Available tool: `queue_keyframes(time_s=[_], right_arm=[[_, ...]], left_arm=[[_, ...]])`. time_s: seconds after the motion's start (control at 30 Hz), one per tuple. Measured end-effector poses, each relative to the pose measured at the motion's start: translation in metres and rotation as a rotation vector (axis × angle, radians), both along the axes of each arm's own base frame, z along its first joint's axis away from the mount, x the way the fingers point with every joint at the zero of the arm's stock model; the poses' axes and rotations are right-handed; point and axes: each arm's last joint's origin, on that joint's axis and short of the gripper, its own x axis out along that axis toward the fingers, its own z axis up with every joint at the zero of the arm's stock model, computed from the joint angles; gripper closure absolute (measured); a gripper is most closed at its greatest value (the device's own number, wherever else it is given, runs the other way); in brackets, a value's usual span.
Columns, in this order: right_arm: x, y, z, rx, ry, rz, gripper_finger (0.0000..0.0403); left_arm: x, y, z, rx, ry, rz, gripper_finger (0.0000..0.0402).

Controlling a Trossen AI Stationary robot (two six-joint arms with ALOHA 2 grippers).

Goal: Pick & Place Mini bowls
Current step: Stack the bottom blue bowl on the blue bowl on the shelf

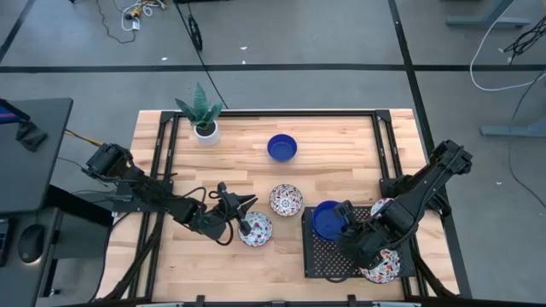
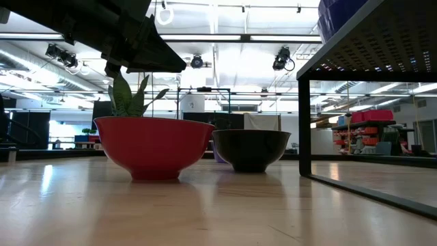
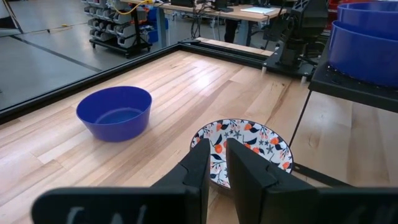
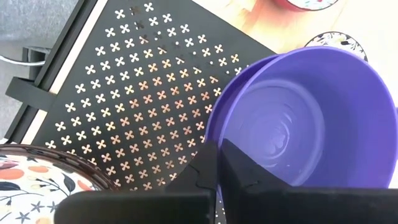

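A white floral mini bowl [image 1: 256, 228] stands on its base near the table's near edge; it shows red from the side in the low view [image 2: 153, 147]. My left gripper [image 1: 242, 220] hovers over its left rim, shut to a narrow slit [image 3: 216, 167], holding nothing. A second floral bowl [image 1: 286, 200] [image 3: 249, 146] and a lone blue bowl [image 1: 281, 147] [image 3: 114, 112] rest farther off. Two stacked blue bowls [image 1: 328, 219] [image 3: 367, 37] sit on a black perforated rack [image 1: 320, 256]. My right gripper [image 1: 348, 223] [image 4: 219, 163] is shut, empty, just over the upper blue bowl [image 4: 298, 124]. My right gripper hovers over the upper blue bowl's rim [image 4: 210, 127] on the bowl's right side, with no rim between its fingers. It comes slanting down from the table's right. The bowl stays upright, nested in the lower blue bowl.
Floral bowls [image 1: 381, 264] [image 1: 384, 207] also sit on the rack, partly under the right arm; one shows beside my right fingers [image 4: 37, 180]. A potted plant [image 1: 202, 119] stands at the far left. The rack's leg [image 2: 304, 123] rises right of the table bowls. Bare wood lies at the table's middle.
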Motion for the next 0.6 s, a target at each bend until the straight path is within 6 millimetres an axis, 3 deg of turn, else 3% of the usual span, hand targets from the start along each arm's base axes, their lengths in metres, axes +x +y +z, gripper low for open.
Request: queue_keyframes(time_s=[0.6], right_arm=[[0.0007,0.0001,0.0001,0.008,-0.002,-0.001,0.0398]], left_arm=[[0.0000,0.0000,0.0000,0.000,0.000,0.000,0.0346]])
